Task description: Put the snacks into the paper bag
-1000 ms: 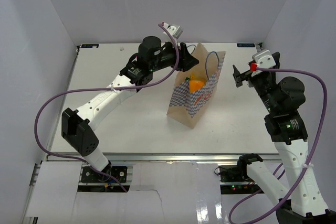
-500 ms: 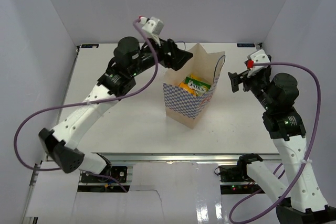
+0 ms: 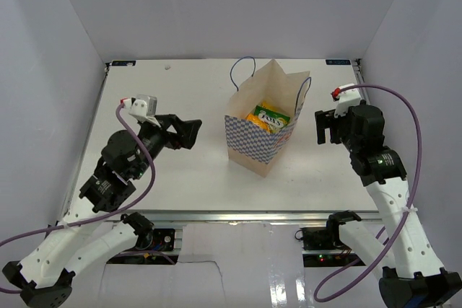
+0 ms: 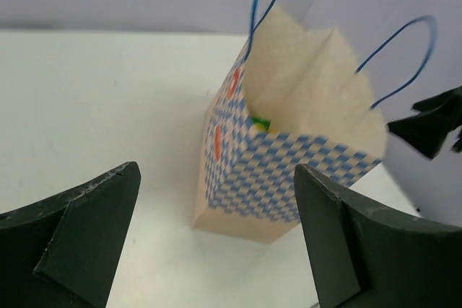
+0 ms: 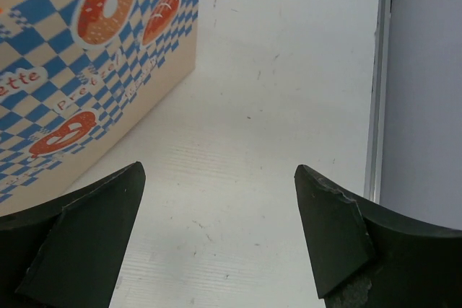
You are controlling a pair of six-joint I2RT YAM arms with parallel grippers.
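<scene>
The paper bag [image 3: 249,151] stands upright near the middle of the table [image 3: 166,99] with its mouth open. It is tan kraft below a blue-and-white checkered band printed with orange pretzels and a doughnut, and its thin blue cord handles [image 4: 253,16] point up. I see a yellow-green packet [image 3: 268,117] inside. My left gripper [image 3: 190,133] and right gripper [image 3: 323,126] flank it, both spread wide and holding nothing.

1. Paper bag [image 5: 86,70], side panel: partial word "…ette" on a white patch. Beside it is a slanted script word, apparently "Pretzel", not fully legible.
2. Yellow-green packet [image 3: 271,117] inside the bag: logo reads roughly "FOX'S".
</scene>
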